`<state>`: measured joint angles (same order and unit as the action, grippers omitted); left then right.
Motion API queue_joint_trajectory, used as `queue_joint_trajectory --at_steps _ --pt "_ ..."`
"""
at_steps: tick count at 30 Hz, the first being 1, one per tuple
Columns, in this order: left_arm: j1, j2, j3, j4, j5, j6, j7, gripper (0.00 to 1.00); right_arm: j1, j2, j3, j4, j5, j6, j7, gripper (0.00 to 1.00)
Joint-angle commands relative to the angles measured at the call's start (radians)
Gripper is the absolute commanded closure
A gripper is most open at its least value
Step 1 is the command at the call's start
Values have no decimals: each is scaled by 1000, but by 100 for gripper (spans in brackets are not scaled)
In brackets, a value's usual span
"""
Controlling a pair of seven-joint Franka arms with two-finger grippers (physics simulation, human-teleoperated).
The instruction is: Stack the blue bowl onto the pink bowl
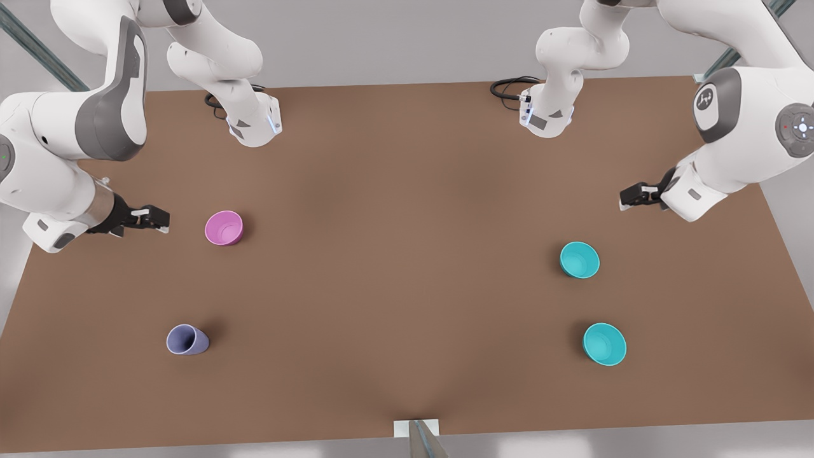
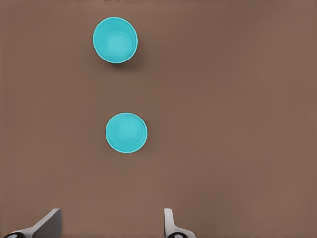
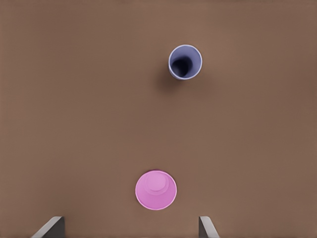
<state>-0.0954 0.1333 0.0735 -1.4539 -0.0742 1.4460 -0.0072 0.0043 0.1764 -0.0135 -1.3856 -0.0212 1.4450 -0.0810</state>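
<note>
While wide apart, both grippers' fingers (image 2: 171, 223) empty.

From my station I can read no words, brands or numbers anywhere; the one sign I see is a small white emblem on a dark joint cover (image 1: 706, 99), too small to make out.

The front view looks down from high at the whole table (image 1: 407, 191), facing the arm bases. The left wrist view looks straight down on the two blue bowls (image 2: 126, 132), the right wrist view on the pink bowl (image 3: 156, 190) and the cup (image 3: 185, 62).
</note>
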Motion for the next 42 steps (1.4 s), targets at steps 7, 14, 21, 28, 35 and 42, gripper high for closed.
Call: queue_joint_trajectory --at_steps 7,14,21,28,35,42 --pt "6 2 0 0 1 10 -2 0 -24 -38 0 -156 7 -43 -86 0" --pt "6 2 0 -2 1 -4 -2 0 -89 -98 -8 -654 55 437 -13 0" --pt "6 2 0 -2 1 -4 0 0 -199 -51 -6 -819 89 701 -69 0" --pt "5 2 0 -2 1 -6 -2 0 -202 -69 -6 -989 138 859 -132 0" --pt "13 2 0 -2 1 -6 0 0 -210 -57 -6 -1033 138 858 -152 0" --pt "13 3 0 -3 1 -6 0 0 -210 6 -6 -1040 138 868 -160 0"
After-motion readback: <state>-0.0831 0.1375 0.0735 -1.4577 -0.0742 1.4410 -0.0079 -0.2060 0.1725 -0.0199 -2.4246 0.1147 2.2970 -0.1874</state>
